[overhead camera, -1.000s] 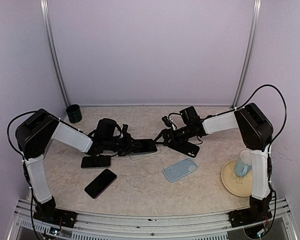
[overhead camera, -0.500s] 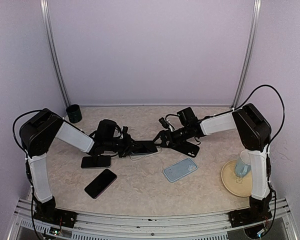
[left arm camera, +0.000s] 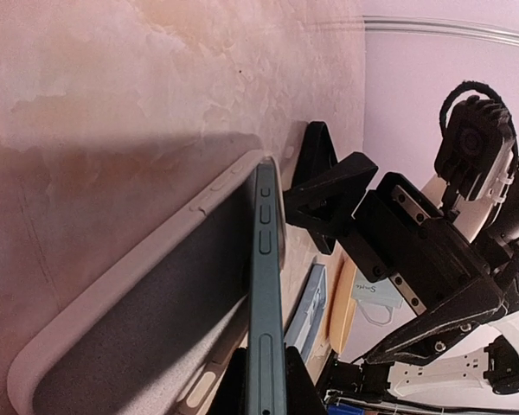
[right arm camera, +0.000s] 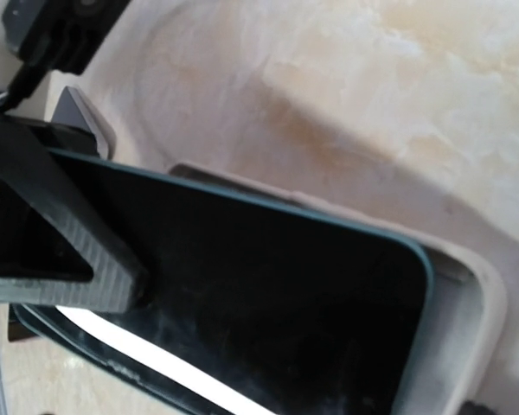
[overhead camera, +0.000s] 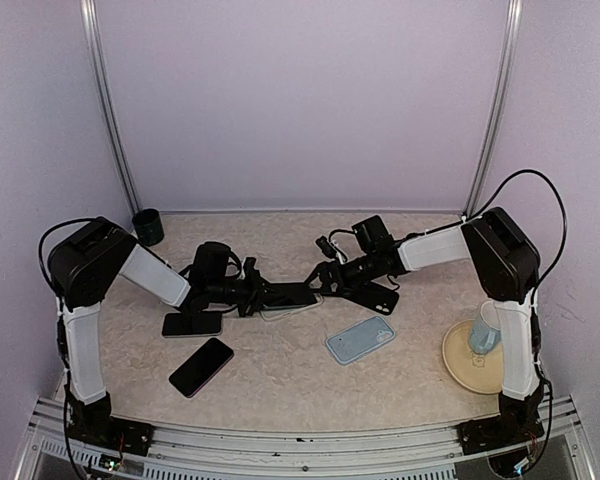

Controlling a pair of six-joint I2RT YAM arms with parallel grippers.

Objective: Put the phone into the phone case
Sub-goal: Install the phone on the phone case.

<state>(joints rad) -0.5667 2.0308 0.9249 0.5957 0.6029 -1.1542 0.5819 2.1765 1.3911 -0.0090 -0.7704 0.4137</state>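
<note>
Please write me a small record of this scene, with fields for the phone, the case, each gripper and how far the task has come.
phone: dark smartphone with a teal edge, tilted over the case, far end down at the case's end, held end raised
case: pale grey soft phone case, lying open side up under the phone
left gripper: shut on the phone's near end
right gripper: open, at the phone's far end; contact unclear
progress: phone not yet seated flat in the case
</note>
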